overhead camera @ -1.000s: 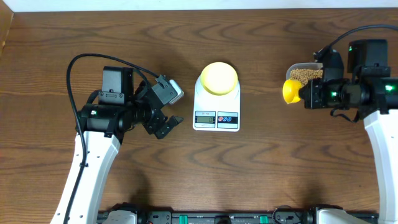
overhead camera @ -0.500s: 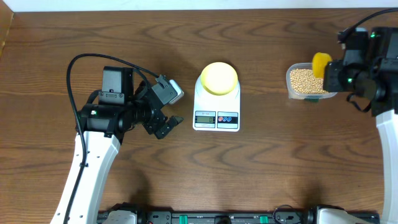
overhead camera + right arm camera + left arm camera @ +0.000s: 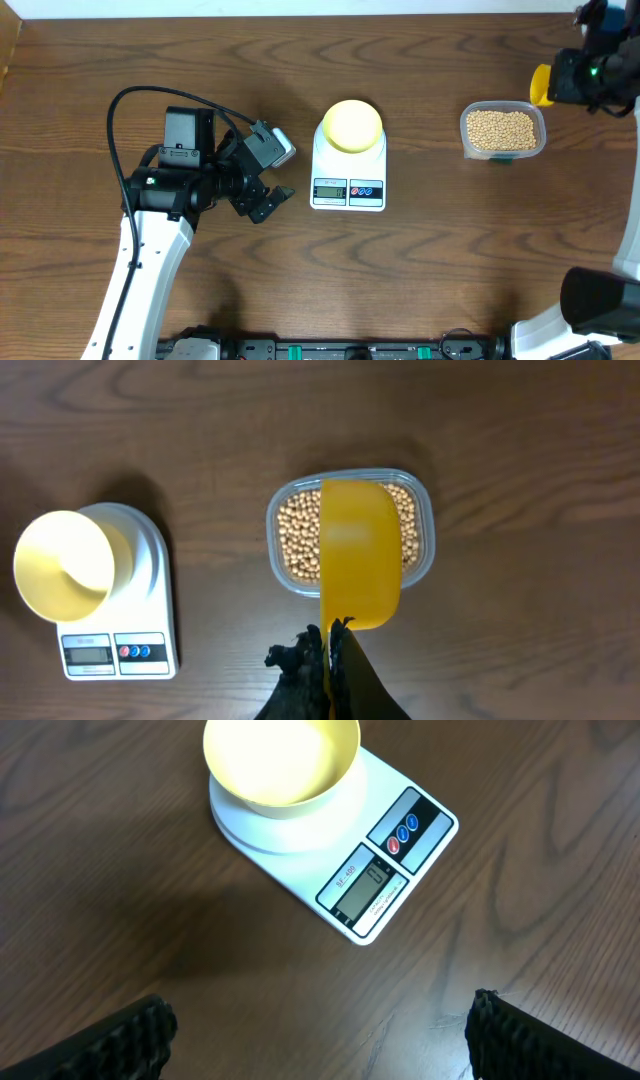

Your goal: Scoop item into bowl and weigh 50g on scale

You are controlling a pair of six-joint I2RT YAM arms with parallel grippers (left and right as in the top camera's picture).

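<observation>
Bowl (image 3: 351, 125) on scale (image 3: 348, 190), beans (image 3: 502, 128) in tub (image 3: 464, 132), well apart

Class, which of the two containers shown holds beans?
The clear tub right of the scale; the yellow bowl on it is empty.

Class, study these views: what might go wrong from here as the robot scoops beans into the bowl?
The tub is full of beans, so digging with the scoop may push some out. The bowl sits unheld on the scale, apart from the tub; beans may spill on the carry, or a bump may shift the bowl.
</observation>
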